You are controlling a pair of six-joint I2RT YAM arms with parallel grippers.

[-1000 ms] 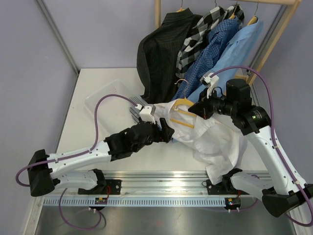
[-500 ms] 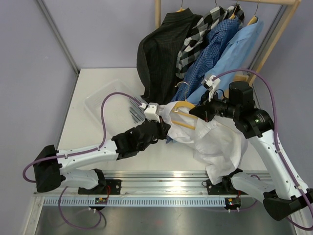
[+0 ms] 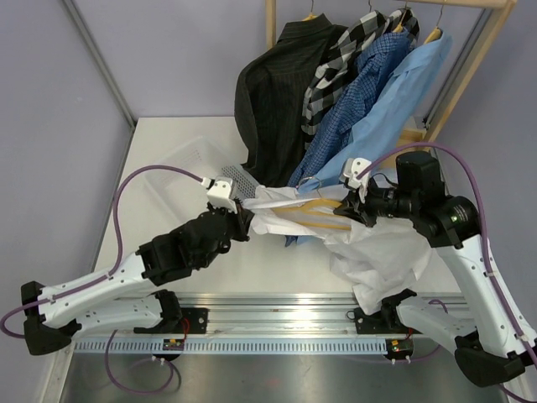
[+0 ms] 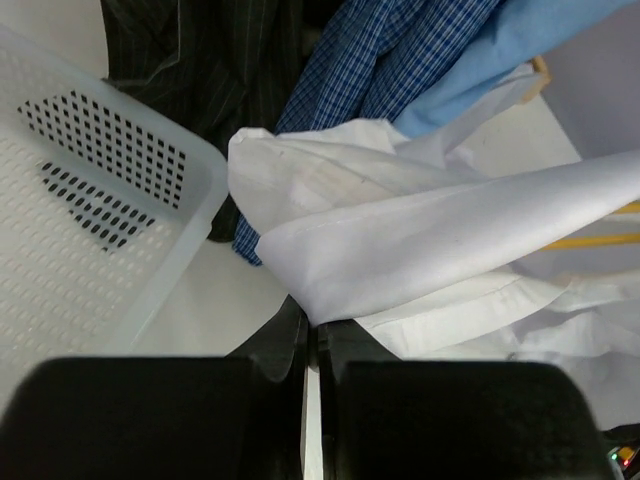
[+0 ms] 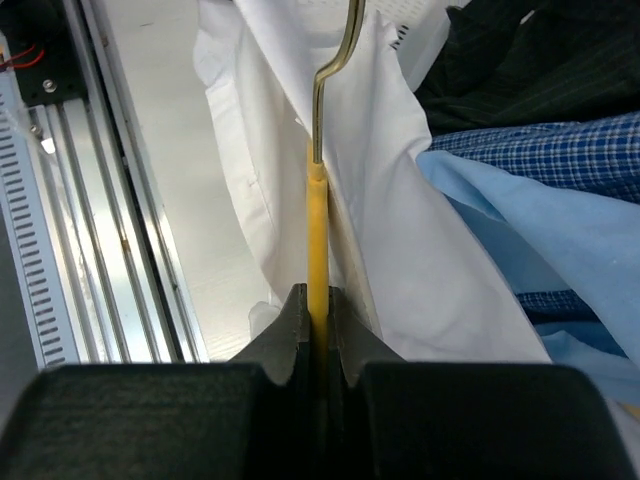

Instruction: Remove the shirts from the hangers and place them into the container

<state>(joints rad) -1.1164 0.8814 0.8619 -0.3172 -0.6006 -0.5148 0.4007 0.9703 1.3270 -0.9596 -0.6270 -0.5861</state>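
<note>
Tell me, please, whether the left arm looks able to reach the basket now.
Probably yes: the basket lies just beside the left gripper with nothing between, though that gripper is shut on the white shirt, still on its hanger.

Left tool (image 4: 310,340) and right tool (image 5: 318,305) both clamped, facing each other

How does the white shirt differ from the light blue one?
The plain white shirt is off the wooden rack, pulled sideways: the left gripper pinches its cloth, the right gripper clamps its thin yellow hanger. The plain light blue shirt hangs on the rack. The white one is bunched; the blue one drapes smoothly. Both are plain, unpatterned.
</note>
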